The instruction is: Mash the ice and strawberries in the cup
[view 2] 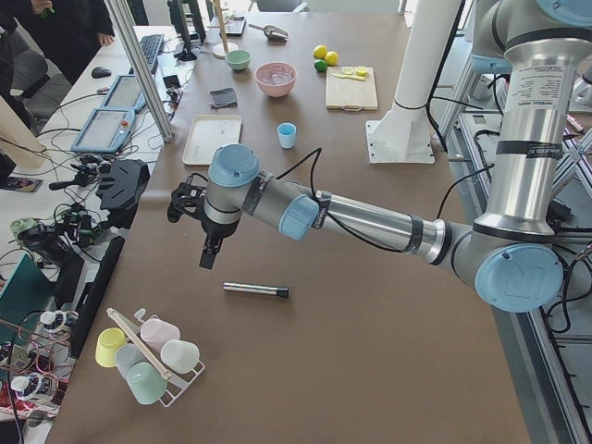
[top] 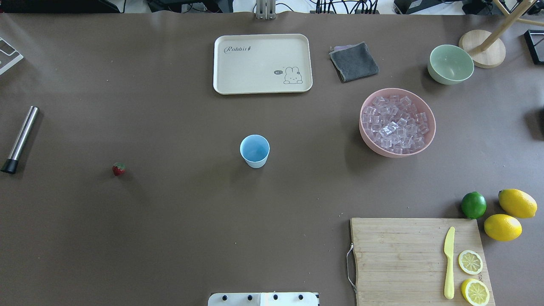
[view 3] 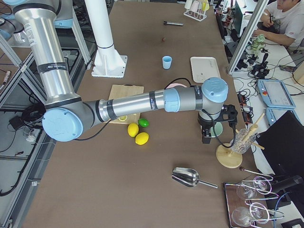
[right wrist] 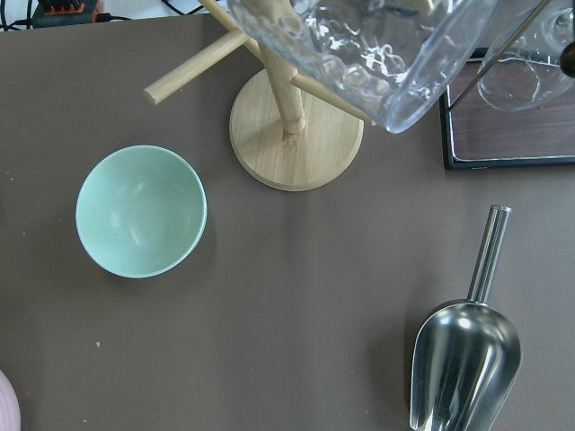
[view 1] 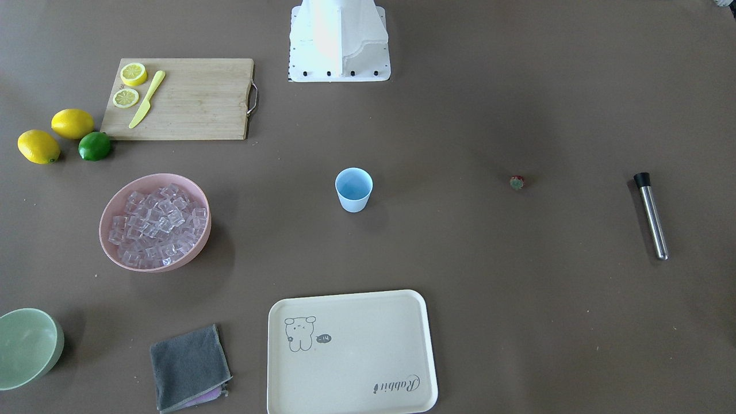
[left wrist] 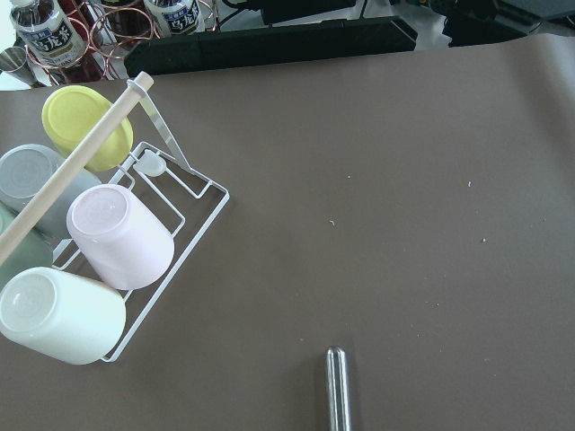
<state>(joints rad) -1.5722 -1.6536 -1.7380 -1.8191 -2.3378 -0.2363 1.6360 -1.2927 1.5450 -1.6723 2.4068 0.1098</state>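
The light-blue cup (top: 254,151) stands upright mid-table, and nothing shows inside it. The ice (top: 395,123) fills a pink bowl (top: 361,127) on the robot's right. One small red strawberry (top: 118,169) lies on the table to the left. My left gripper (view 2: 208,254) hangs above the table's left end, near a steel muddler (view 2: 255,290). My right gripper (view 3: 206,137) hangs over the right end beside a pale green bowl (right wrist: 141,211). Both show only in the side views, and both are open.
A cream tray (top: 262,63) and a grey cloth (top: 353,61) lie at the far edge. A cutting board (top: 418,259) carries lemon halves and a yellow knife, with lemons and a lime beside it. A cup rack (left wrist: 99,233), a metal scoop (right wrist: 463,359) and a wooden stand (right wrist: 296,130) sit at the table ends.
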